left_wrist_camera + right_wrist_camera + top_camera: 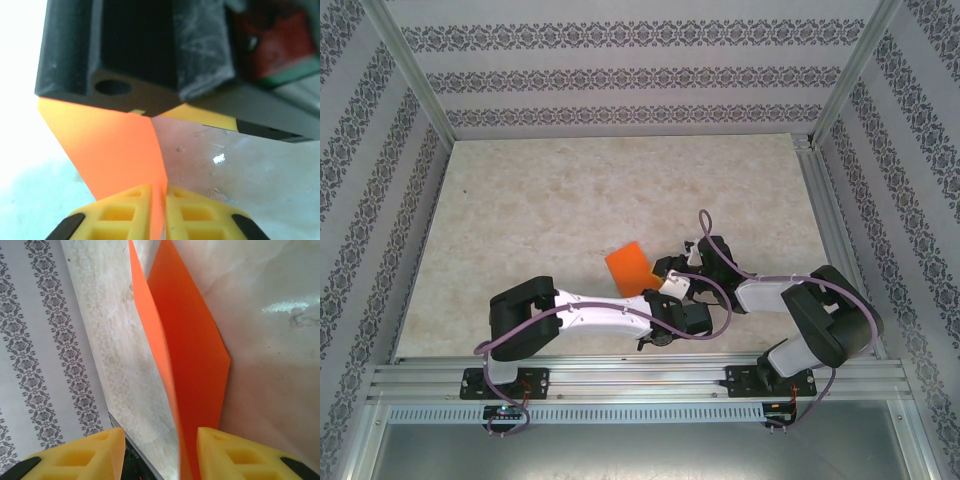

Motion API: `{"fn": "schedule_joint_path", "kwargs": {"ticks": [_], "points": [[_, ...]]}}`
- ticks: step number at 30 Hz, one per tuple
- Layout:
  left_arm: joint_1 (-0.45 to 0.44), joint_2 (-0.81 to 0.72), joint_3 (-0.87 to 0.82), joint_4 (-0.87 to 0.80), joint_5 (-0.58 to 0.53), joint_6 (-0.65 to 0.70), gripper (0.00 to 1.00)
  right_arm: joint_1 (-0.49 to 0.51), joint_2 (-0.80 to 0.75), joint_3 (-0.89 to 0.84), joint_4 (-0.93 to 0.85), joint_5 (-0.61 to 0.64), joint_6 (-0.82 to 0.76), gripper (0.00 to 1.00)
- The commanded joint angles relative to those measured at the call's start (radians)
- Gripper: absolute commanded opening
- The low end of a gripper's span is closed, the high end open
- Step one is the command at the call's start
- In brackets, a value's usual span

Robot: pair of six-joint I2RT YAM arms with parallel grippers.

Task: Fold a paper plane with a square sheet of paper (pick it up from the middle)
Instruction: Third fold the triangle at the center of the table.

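Thin bright orange sheet of paper (627,266) is pinched by the left gripper (159,192)

The sheet is clamped on edge between the left gripper's yellow fingertips and is held just ahead of both wrists, over the near middle of the pale marble-patterned tabletop (570,190). The right gripper (160,440) is seen with its jaws apart. The paper's two leaves are run between them, close against one finger; contact there cannot be told.
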Motion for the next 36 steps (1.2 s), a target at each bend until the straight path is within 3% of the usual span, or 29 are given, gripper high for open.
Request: {"fn": "schedule_joint_path", "kwargs": {"ticks": [1,6,12,20,26,36], "points": [[0.014,-0.062,-0.045,0.024,0.001,-0.010,0.12,-0.011,-0.031,0.031,-0.021,0.002,-0.037,0.43],[0.055,-0.168,-0.173,0.154,0.068,-0.027,0.03,-0.024,-0.062,0.046,-0.093,0.016,-0.071,0.44],[0.137,-0.327,-0.377,0.417,0.242,-0.004,0.00,-0.036,-0.136,0.072,-0.281,0.071,-0.164,0.45],[0.344,-0.473,-0.618,0.780,0.610,0.027,0.00,-0.029,-0.209,0.084,-0.398,0.079,-0.239,0.46],[0.445,-0.440,-0.637,0.820,0.742,0.076,0.00,0.042,-0.203,0.123,-0.456,0.080,-0.286,0.44],[0.492,-0.470,-0.687,0.837,0.755,0.054,0.00,0.149,-0.101,0.161,-0.387,0.094,-0.232,0.41]]}}
